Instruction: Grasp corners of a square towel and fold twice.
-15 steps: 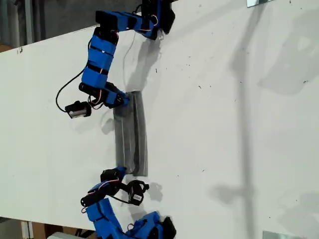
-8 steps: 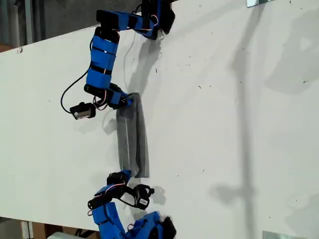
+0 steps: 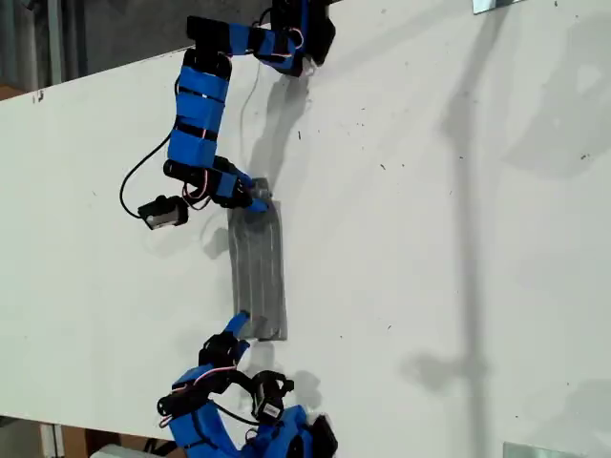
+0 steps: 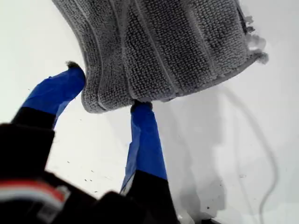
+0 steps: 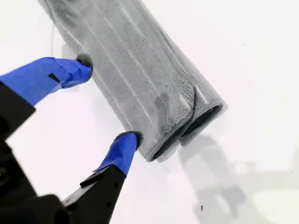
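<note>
The towel [image 3: 258, 272], grey with pale stripes, lies on the white table as a narrow folded strip. My first gripper [image 3: 256, 196] is at the strip's end nearer the exterior view's top. It is open, its blue fingertips [image 4: 140, 109] touching the edge of the towel [image 4: 159, 51] without pinching it. A frayed corner [image 4: 254, 53] sticks out beside it. My second gripper [image 3: 239, 324] is at the other end, also open. Its fingers [image 5: 126, 142] sit against the side of the towel [image 5: 140, 79], next to the stacked corners [image 5: 210, 105].
The white table [image 3: 430, 239] stretches wide toward the exterior view's right, with small dark specks. A thin cable [image 3: 243, 100] lies by the first arm's base. Metal brackets [image 3: 496, 5] sit at that view's right corners. The table edges run across the view's top left and bottom left.
The towel was held raised and bowed between both grippers; now it lies flat as a strip. Both grippers have let go, and the second arm has drawn back toward the exterior view's bottom.
</note>
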Controlling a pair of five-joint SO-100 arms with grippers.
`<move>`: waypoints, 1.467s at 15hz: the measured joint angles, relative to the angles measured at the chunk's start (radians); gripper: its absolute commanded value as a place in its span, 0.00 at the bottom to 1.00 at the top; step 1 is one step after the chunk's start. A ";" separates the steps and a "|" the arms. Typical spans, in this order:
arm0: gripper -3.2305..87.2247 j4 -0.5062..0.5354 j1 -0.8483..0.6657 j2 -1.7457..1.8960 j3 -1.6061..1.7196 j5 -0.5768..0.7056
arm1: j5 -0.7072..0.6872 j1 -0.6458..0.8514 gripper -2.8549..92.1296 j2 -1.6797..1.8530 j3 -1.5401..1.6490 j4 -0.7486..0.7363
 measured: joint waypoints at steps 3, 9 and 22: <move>0.31 0.064 -0.031 0.114 -0.037 0.012 | -0.003 0.044 0.41 0.054 0.044 0.011; 0.29 -0.430 -0.100 0.190 0.557 -0.124 | -0.040 0.175 0.42 -0.187 0.167 -0.156; 0.28 -0.646 -0.132 0.348 0.865 -0.221 | 0.094 0.422 0.03 0.393 0.931 -0.345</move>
